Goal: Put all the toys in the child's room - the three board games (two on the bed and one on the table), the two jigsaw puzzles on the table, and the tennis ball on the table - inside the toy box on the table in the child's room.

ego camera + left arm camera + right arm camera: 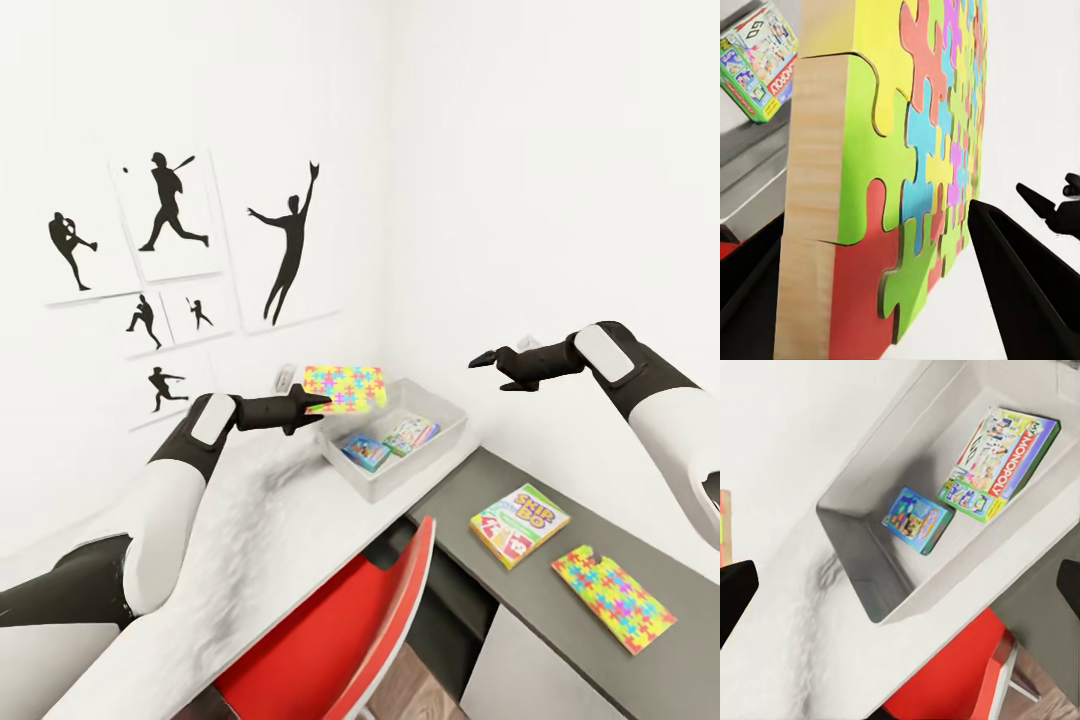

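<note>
Two jigsaw puzzles are in sight: one (pixel 345 388) is clamped by its edge in the left gripper (pixel 318 403) and held in the air at the far left rim of the toy box (pixel 440 443), and the other (pixel 613 597) lies flat on the dark lower part of the table (pixel 560 590). Three board games can be counted in the head view — a blue one (pixel 366 452) and a green and white one (pixel 411 435) side by side inside the box, and a yellow-green one (pixel 519 524) on the dark surface just beside the second puzzle. The left wrist view adds what the head view cannot give: the held puzzle's thick wooden edge (pixel 814 210) sitting between the two dark fingers (pixel 1020 277). The right wrist view looks straight down into the box (pixel 855 521), where the two games lie apart on its floor, the green one (pixel 1001 461) reading "Monopoly". The right gripper (pixel 487 361) hangs in the air above the box's far end with nothing between its fingers; how far apart they stand I cannot tell. A red chair (pixel 340 640) stands tucked at the table's edge.
</note>
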Controlling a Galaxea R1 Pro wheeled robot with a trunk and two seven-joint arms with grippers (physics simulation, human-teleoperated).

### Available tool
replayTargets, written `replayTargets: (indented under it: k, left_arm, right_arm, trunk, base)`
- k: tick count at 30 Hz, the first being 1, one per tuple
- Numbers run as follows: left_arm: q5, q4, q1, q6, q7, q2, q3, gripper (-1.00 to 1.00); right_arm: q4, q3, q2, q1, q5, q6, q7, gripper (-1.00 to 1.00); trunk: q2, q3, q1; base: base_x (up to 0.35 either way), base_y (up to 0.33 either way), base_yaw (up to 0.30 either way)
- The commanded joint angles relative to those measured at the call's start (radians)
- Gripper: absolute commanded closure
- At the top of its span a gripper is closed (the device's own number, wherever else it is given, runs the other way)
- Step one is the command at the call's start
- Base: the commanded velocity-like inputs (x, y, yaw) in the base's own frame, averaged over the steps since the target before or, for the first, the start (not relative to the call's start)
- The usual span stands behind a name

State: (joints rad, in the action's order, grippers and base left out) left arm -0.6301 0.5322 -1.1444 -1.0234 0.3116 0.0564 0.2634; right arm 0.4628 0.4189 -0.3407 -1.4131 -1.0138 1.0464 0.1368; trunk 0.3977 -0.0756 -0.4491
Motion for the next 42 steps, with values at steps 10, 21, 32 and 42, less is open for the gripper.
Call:
replayTargets:
  k: [10,21,32,42]
  left_arm:
    - [0.010,0.000,-0.001,-0.006,0.007,-0.001,0.010,1.00]
    - [0.010,0.000,-0.001,-0.006,0.007,-0.003,0.011,1.00]
    - [0.010,0.000,-0.001,-0.006,0.007,-0.003,0.032,1.00]
    - [0.010,0.000,-0.001,-0.006,0.007,-0.003,0.033,1.00]
  right_arm:
    - [0.000,0.005,-0.001,-0.001,0.008,0.001,0.010,-1.00]
    - [0.000,0.005,-0.001,-0.001,0.008,0.001,0.010,-1.00]
    - [0.000,0.006,-0.001,-0.001,0.008,0.001,0.010,-1.00]
    - [0.000,0.005,-0.001,0.000,0.007,0.001,0.010,-1.00]
  trunk:
    - [0.002,-0.002,-0.001]
    - [0.002,-0.002,-0.001]
    - [0.002,-0.002,-0.001]
    - [0.002,-0.002,-0.001]
  base:
    - [0.155,-0.083,0.035]
    - [0.108,-0.111,0.010]
    - [0.032,-0.003,0.131]
    - [0.030,0.000,0.012]
